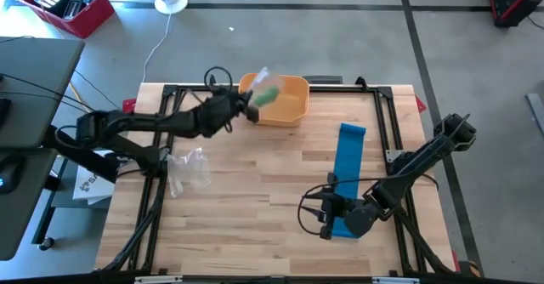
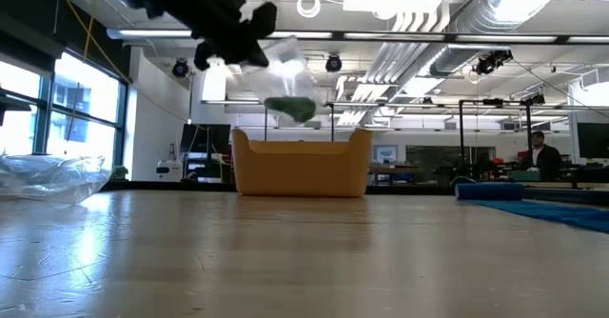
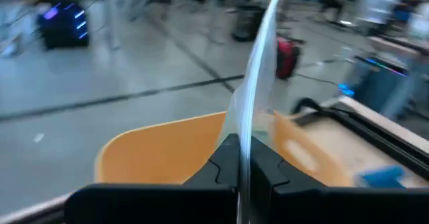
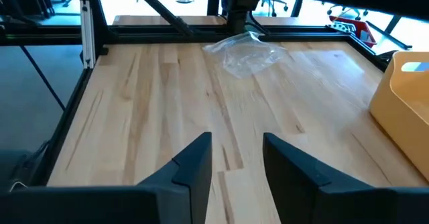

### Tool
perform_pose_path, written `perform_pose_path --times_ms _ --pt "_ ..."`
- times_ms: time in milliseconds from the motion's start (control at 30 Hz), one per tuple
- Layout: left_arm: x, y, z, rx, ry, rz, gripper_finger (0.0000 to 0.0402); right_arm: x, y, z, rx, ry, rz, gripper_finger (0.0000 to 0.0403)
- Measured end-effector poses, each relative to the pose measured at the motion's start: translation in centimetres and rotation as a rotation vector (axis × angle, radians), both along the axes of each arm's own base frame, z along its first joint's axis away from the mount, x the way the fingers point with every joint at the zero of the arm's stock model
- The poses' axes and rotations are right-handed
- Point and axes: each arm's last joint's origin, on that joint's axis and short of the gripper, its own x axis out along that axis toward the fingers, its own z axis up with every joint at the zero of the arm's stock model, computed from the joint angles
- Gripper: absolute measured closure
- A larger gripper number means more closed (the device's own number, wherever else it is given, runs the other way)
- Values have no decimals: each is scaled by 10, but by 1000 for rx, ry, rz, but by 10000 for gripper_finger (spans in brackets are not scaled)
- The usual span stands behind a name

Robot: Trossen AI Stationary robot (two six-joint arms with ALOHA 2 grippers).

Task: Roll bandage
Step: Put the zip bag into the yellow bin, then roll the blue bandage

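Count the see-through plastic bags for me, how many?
2: one clear plastic bag with a green roll inside hangs from the left pincer over the orange bin; one empty crumpled clear bag lies on the table's left side.

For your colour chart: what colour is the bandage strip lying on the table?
Blue; the bandage strip shows best in the high view.

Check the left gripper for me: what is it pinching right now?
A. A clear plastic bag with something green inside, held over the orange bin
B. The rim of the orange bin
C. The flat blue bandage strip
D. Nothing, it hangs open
A: the left gripper is shut on the clear plastic bag, which hangs over the orange bin; the blue bandage lies flat by the right arm.
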Motion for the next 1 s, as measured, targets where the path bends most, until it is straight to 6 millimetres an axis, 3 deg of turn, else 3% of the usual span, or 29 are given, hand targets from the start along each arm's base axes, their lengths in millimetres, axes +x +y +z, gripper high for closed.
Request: perform_pose_path --times_ms 233,433,767,867,1000 --pt "-7 31 -44 -171 -64 150 393 0 0 0 10 -4 3 279" --pt "-12 42 -57 -222 -92 188 341 -2 3 0 35 -5 11 279" --pt "-23 36 -27 -159 -136 114 248 -3 6 0 66 -9 7 279" --pt "-25 20 -9 -71 -96 -2 239 -7 9 0 70 -7 18 279" --pt "-26 -13 12 -72 -129 -290 237 -29 12 7 133 19 2 279"
